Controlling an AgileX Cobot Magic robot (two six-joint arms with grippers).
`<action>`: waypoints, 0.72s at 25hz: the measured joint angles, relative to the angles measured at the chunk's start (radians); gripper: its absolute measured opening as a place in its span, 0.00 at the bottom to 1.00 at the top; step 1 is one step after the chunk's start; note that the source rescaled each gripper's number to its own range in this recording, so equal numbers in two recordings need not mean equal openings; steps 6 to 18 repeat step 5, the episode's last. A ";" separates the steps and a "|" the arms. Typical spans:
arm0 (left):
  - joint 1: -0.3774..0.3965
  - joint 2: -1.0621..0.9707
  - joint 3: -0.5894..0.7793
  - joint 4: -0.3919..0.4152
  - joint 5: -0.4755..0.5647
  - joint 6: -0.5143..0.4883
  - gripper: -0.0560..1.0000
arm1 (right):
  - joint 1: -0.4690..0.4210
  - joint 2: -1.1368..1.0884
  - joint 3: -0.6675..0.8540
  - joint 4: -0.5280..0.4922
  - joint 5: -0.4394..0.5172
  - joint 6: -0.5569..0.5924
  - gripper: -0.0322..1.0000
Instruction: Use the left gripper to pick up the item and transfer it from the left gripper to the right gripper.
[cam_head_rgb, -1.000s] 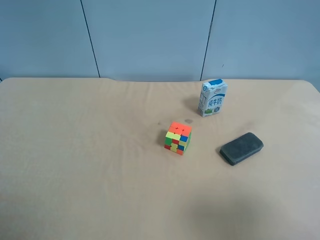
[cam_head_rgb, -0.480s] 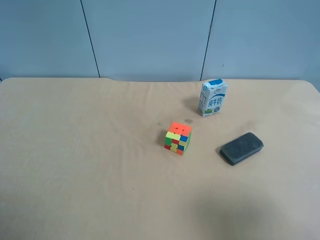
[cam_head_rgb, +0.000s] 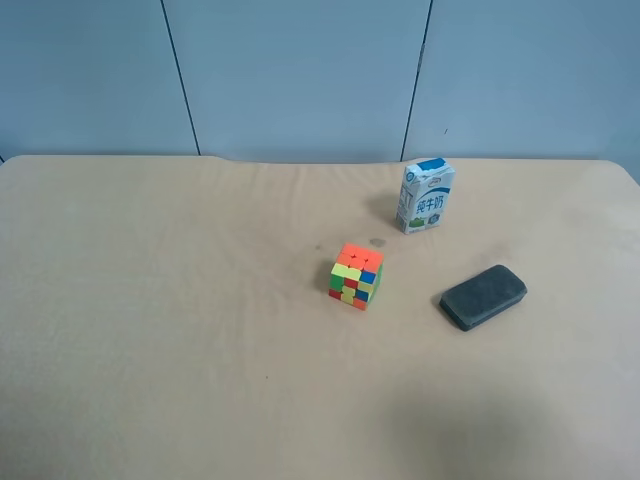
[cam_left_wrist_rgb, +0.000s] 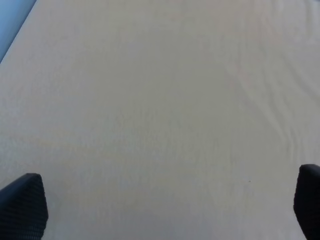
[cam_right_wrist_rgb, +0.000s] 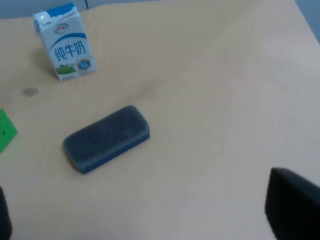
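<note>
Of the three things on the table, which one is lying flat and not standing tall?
The dark grey block. It lies low and flat on the table, while the milk carton stands upright and the coloured puzzle cube sits taller.

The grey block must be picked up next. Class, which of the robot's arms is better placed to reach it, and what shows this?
Right, probably. The right wrist view has the block lying just ahead of its open fingers; the left wrist view shows only bare table between its fingers. The task, though, names the left.

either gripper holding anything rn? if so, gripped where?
Nothing held. Left gripper is open over bare table; right gripper is open too. The item lies flat on the table, untouched.
</note>
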 joint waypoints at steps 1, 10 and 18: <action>0.000 0.000 0.000 0.000 0.000 0.000 1.00 | 0.000 0.000 0.000 0.000 0.000 0.000 1.00; 0.000 0.000 0.000 0.000 0.000 0.000 1.00 | 0.000 0.000 0.000 0.000 0.000 0.000 1.00; 0.000 0.000 0.000 0.000 0.000 0.000 1.00 | 0.000 0.000 0.000 0.000 0.000 0.000 1.00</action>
